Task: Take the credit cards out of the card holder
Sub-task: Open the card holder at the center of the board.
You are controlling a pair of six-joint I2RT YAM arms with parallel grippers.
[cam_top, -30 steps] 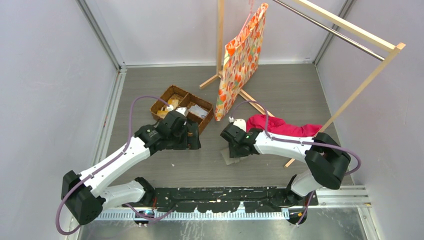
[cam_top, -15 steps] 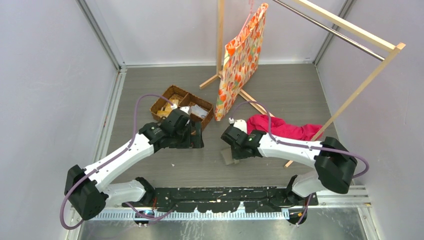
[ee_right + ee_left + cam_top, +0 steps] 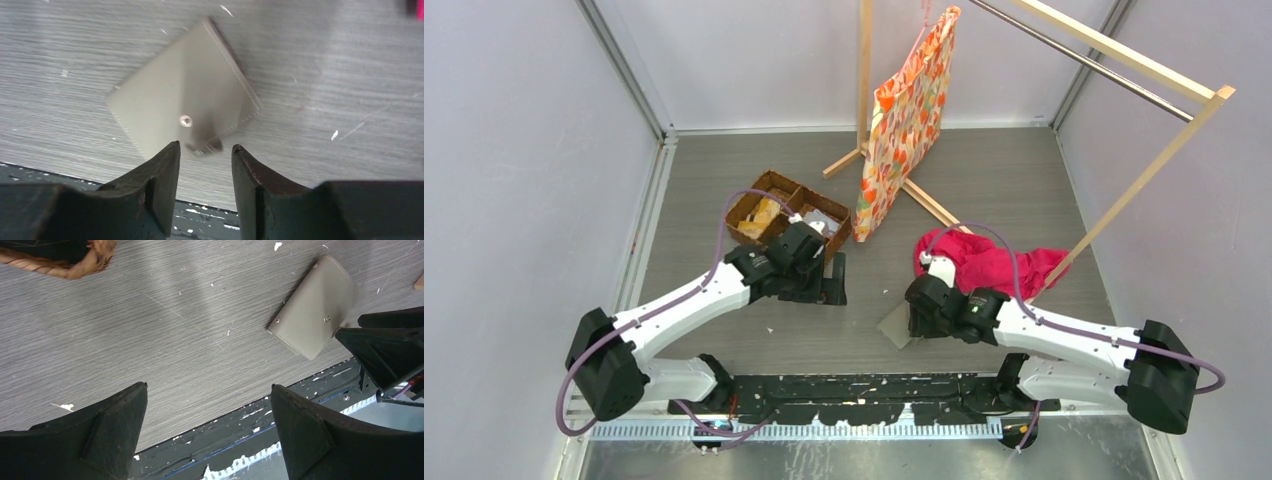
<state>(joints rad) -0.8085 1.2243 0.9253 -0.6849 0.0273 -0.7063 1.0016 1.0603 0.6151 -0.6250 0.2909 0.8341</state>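
The card holder (image 3: 895, 326) lies folded shut on the grey table near the front edge, grey-olive side up with a metal snap. It also shows in the left wrist view (image 3: 312, 307) and in the right wrist view (image 3: 182, 110). No credit cards show. My right gripper (image 3: 204, 147) hovers just over the holder's near corner by its tab; its jaws stand a little apart with nothing between them. In the top view it (image 3: 916, 318) is at the holder's right edge. My left gripper (image 3: 209, 390) is wide open and empty, left of the holder (image 3: 831, 287).
A brown wicker divided basket (image 3: 772, 208) stands behind the left gripper; its rim shows in the left wrist view (image 3: 65, 262). A red cloth (image 3: 984, 262) lies behind the right arm. A floral bag (image 3: 904, 120) hangs from a wooden rack (image 3: 1124, 200). The black base rail (image 3: 864, 385) runs along the front edge.
My right arm has swung toward the front edge and to the right, and the card holder has shifted slightly that way. My left gripper has moved right, away from the basket.
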